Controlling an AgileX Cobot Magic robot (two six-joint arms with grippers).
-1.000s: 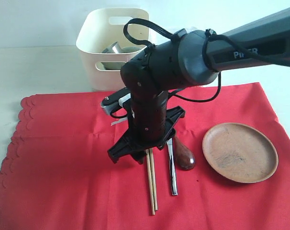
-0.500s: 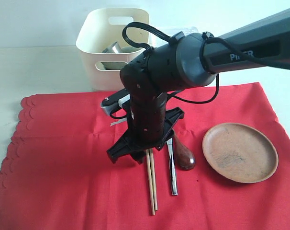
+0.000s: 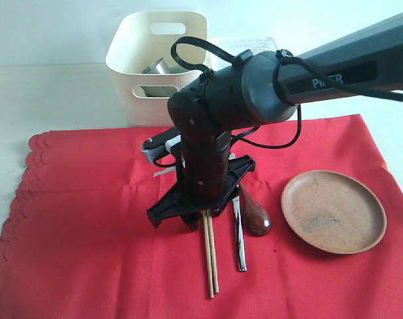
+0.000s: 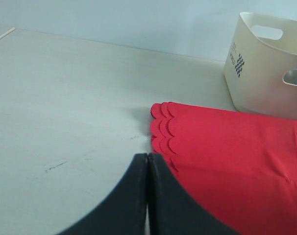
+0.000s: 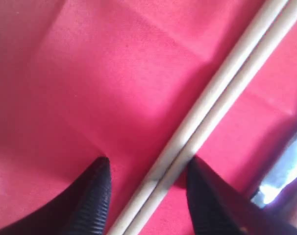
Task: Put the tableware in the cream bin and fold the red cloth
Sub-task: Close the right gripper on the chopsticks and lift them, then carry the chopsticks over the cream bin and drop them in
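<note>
The red cloth [image 3: 88, 226] lies spread flat on the table. On it, two wooden chopsticks [image 3: 210, 259] lie side by side, then a steel knife [image 3: 239, 239], a dark wooden spoon [image 3: 256, 214] and a round wooden plate [image 3: 333, 211]. My right gripper [image 3: 198, 214] points straight down over the chopsticks' middle. In the right wrist view it [image 5: 147, 164] is open, with one finger on each side of the chopsticks [image 5: 222, 93] and gaps showing. A steel cup [image 3: 158, 68] sits inside the cream bin [image 3: 148, 106]. My left gripper [image 4: 147, 159] is shut and empty near the cloth's scalloped edge [image 4: 160, 127].
A white lattice basket [image 3: 248, 45] stands to the right of the cream bin, partly hidden by the right arm. The bin [image 4: 266, 78] stands just beyond the cloth's far edge. Bare pale tabletop [image 4: 65, 107] lies to the left of the cloth.
My right gripper has sunk a little lower onto the chopsticks and its jaws have drawn closer together around them. The left gripper and the tableware have not moved.
</note>
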